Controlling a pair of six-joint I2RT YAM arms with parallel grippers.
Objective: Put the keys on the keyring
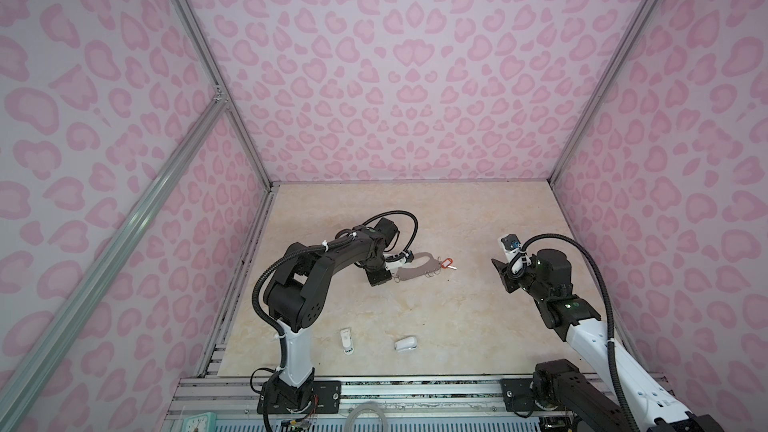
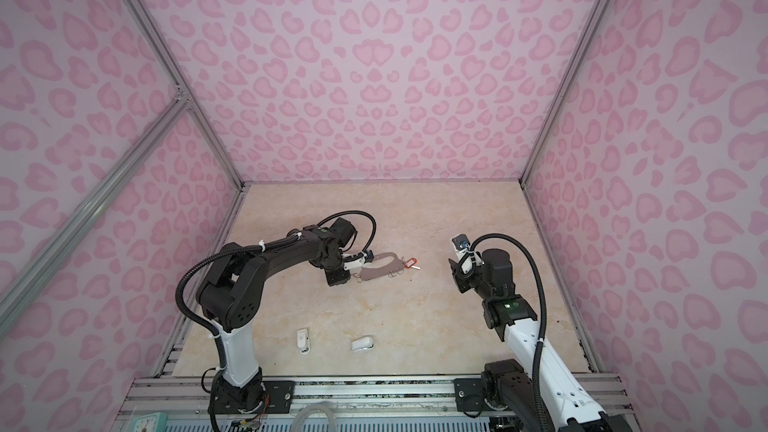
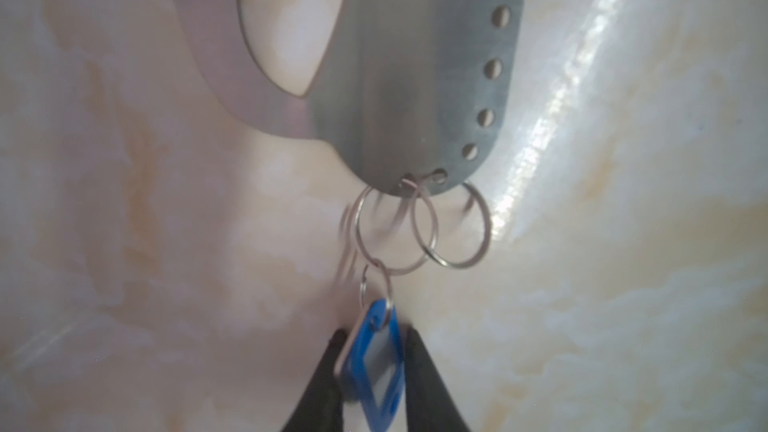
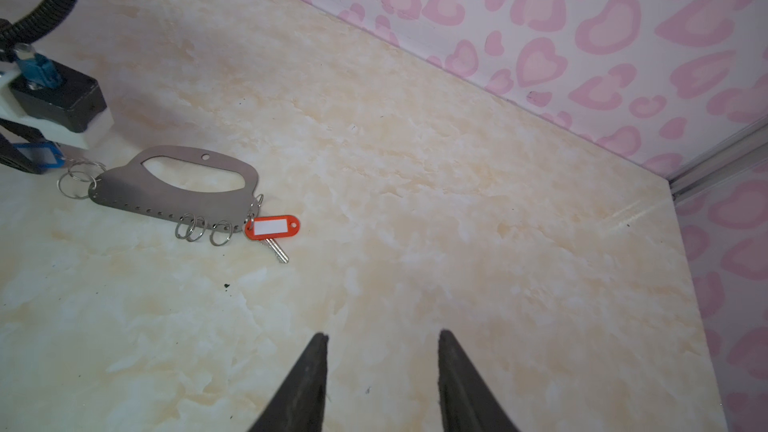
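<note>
The grey keyring point(image 1: 415, 270) point(image 4: 166, 193) lies flat on the marble top left of centre, with wire rings point(image 3: 390, 230) along its holed edge. The blue-tagged key point(image 3: 374, 359) point(image 4: 39, 155) stands tilted between the parted fingers of my left gripper point(image 3: 375, 332), at the plate's left end. Its small ring overlaps one wire ring, and its blade is hidden. The orange-red-tagged key point(image 1: 447, 263) point(image 4: 272, 227) rests on the table against the rings at the plate's right end. My right gripper point(image 4: 382, 334) point(image 1: 500, 274) hovers open and empty, well to the right.
Two small white plastic objects point(image 1: 347, 340) point(image 1: 405, 344) lie near the front edge. Pink patterned walls point(image 4: 582, 14) close in the table on three sides. The left arm's elbow point(image 1: 299, 284) rises over the left side.
</note>
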